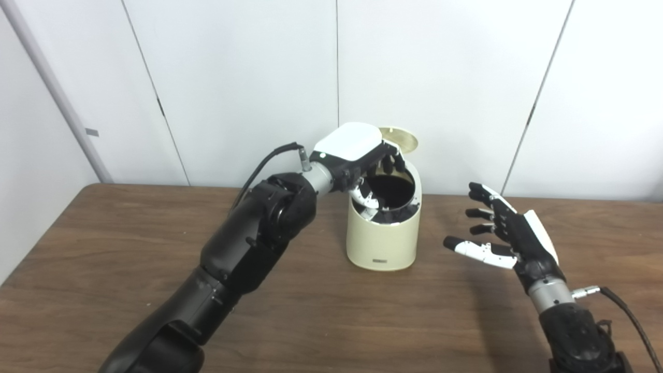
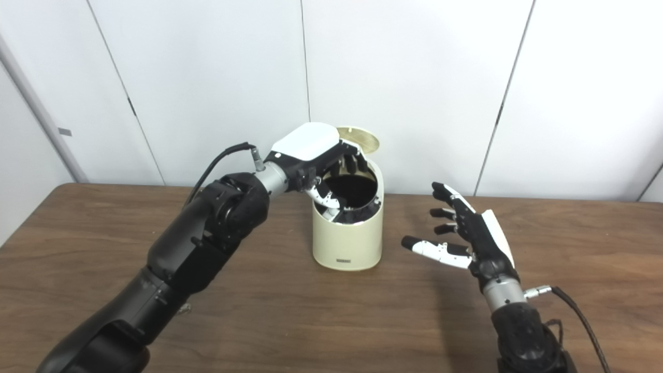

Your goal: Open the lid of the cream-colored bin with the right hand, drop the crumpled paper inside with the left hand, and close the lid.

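No legible text found. The cream-colored bin (image 1: pixel 384 235), centre of frame, carries a small dark label (image 1: pixel 380 261) low on its front wall; its characters are too small to read.

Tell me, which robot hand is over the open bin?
The left hand, fingers reaching over the bin. The right hand waits beside it, open.

You saw a brown wooden table (image 1: pixel 103 248) (grain running sideways) set against white wall panels (image 1: pixel 248 77) with dark seams.
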`<state>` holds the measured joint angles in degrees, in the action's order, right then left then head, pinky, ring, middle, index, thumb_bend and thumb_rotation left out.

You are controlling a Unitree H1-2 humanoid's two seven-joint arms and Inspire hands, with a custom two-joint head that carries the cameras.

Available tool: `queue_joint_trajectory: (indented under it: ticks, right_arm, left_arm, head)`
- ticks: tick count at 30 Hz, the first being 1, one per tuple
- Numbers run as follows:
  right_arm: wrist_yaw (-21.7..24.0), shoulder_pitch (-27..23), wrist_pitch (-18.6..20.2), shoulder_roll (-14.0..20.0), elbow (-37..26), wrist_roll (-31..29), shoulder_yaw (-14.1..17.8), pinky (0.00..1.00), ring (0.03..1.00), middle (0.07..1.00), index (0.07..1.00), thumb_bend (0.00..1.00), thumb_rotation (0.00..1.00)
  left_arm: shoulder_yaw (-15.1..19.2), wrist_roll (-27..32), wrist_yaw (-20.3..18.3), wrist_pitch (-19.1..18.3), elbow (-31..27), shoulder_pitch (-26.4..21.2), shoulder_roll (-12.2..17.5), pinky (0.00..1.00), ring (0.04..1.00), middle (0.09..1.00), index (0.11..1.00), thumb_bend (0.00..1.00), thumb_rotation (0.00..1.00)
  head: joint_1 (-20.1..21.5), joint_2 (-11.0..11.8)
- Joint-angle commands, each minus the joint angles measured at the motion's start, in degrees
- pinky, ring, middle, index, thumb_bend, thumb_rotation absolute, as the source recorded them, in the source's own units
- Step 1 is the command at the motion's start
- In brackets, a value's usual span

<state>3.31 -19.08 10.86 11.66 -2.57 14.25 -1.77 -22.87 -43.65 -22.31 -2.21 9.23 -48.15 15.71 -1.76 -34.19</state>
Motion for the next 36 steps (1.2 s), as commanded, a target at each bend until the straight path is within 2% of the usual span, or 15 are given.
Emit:
queue_joint_trajectory:
  ticks: [1, 3, 9, 12, 14, 18, 20, 23, 26, 27, 28, 30, 32, 36]
  right_arm:
    - [-0.3, -1.8, -1.2, 0.1, -2.5, -0.2, 0.2, 0.66, 0.795, 0.892, 0.887, 0.7, 0.32]
    - [-0.4, -1.8, -1.0, 0.0, -2.7, -0.3, 0.3, 0.66, 0.795, 0.892, 0.887, 0.69, 0.31]
    - [-0.6, -1.9, -1.9, 0.2, -2.5, -0.4, 0.5, 0.65, 0.8, 0.893, 0.896, 0.68, 0.33]
    - [-0.4, -2.2, -1.5, 0.2, -2.4, -1.0, 0.8, 0.65, 0.802, 0.889, 0.896, 0.68, 0.33]
    - [-0.2, -2.5, -2.0, 0.5, -1.9, -1.6, 1.1, 0.67, 0.814, 0.893, 0.898, 0.69, 0.31]
    - [-0.1, -3.1, -2.8, 0.9, -0.8, -2.4, 1.4, 0.7, 0.828, 0.895, 0.9, 0.72, 0.36]
    - [-0.2, -3.4, -2.2, 0.9, -1.2, -2.0, 1.1, 0.69, 0.821, 0.894, 0.894, 0.71, 0.34]
    - [0.0, -3.8, -1.6, 0.9, -1.6, -2.0, 0.9, 0.69, 0.814, 0.89, 0.888, 0.7, 0.32]
    - [0.2, -4.4, -2.2, 1.0, -1.6, -2.2, 0.8, 0.66, 0.805, 0.888, 0.883, 0.69, 0.33]
    - [0.2, -4.6, -2.6, 1.1, -1.5, -2.0, 0.7, 0.65, 0.8, 0.886, 0.881, 0.68, 0.34]
    - [0.2, -4.8, -2.9, 1.2, -1.5, -1.8, 0.6, 0.64, 0.8, 0.885, 0.88, 0.68, 0.34]
    - [0.2, -5.2, -3.6, 1.8, -1.5, -1.0, 0.2, 0.68, 0.811, 0.885, 0.878, 0.68, 0.36]
    - [0.3, -5.7, -4.0, 2.5, -1.6, 0.2, -0.3, 0.71, 0.82, 0.886, 0.878, 0.67, 0.37]
    - [0.2, -6.9, -5.7, 3.8, -1.8, 2.3, -1.2, 0.75, 0.828, 0.89, 0.862, 0.68, 0.44]
  left_arm:
    - [1.9, 1.4, -1.0, -1.5, -4.3, -0.9, 1.4, 0.38, 0.452, 0.51, 0.587, 0.66, 0.0]
    - [3.0, 2.1, -2.1, -3.3, -7.4, 0.8, 2.0, 0.33, 0.396, 0.456, 0.555, 0.55, 0.0]
    - [9.3, 6.6, -1.8, -6.6, -16.5, 9.5, 3.7, 0.32, 0.401, 0.444, 0.544, 0.51, 0.0]
    - [14.2, 10.1, 1.5, -7.6, -19.0, 14.1, 2.7, 0.35, 0.428, 0.451, 0.542, 0.51, 0.0]
    - [17.3, 11.5, 5.1, -6.6, -19.8, 17.6, 2.0, 0.36, 0.441, 0.456, 0.539, 0.51, 0.0]
    - [22.2, 15.1, 14.8, -0.3, -17.5, 24.1, -0.7, 0.36, 0.462, 0.475, 0.516, 0.51, 0.0]
    - [24.0, 16.8, 18.3, 0.5, -16.9, 26.8, -2.5, 0.36, 0.461, 0.478, 0.515, 0.51, 0.0]
    - [26.6, 20.4, 21.2, -0.4, -16.3, 30.1, -5.3, 0.36, 0.457, 0.475, 0.522, 0.51, 0.0]
    - [30.0, 26.0, 22.1, -4.6, -15.3, 32.3, -8.9, 0.4, 0.493, 0.482, 0.521, 0.51, 0.0]
    - [30.9, 28.4, 21.9, -5.5, -14.5, 32.8, -9.8, 0.43, 0.52, 0.517, 0.515, 0.51, 0.01]
    - [31.4, 30.0, 21.7, -6.1, -14.0, 33.1, -10.3, 0.45, 0.541, 0.579, 0.507, 0.5, 0.04]
    - [31.3, 30.7, 21.3, -6.7, -12.4, 34.0, -10.1, 0.48, 0.581, 0.646, 0.501, 0.5, 0.06]
    - [30.5, 30.6, 21.3, -6.9, -11.2, 34.7, -9.7, 0.49, 0.601, 0.669, 0.499, 0.5, 0.07]
    - [28.8, 30.0, 22.0, -5.2, -9.1, 36.0, -8.7, 0.47, 0.582, 0.655, 0.498, 0.5, 0.07]
  head:
    - [0.0, 0.0]
    - [0.1, 0.0]
    - [0.2, -0.1]
    - [0.1, -0.1]
    - [0.2, 0.0]
    - [0.2, 0.3]
    - [0.4, 0.5]
    - [0.7, 0.6]
    - [1.1, 1.2]
    - [1.5, 1.6]
    - [1.5, 1.6]
    - [2.3, 2.6]
    - [2.9, 3.3]
    - [4.2, 4.8]
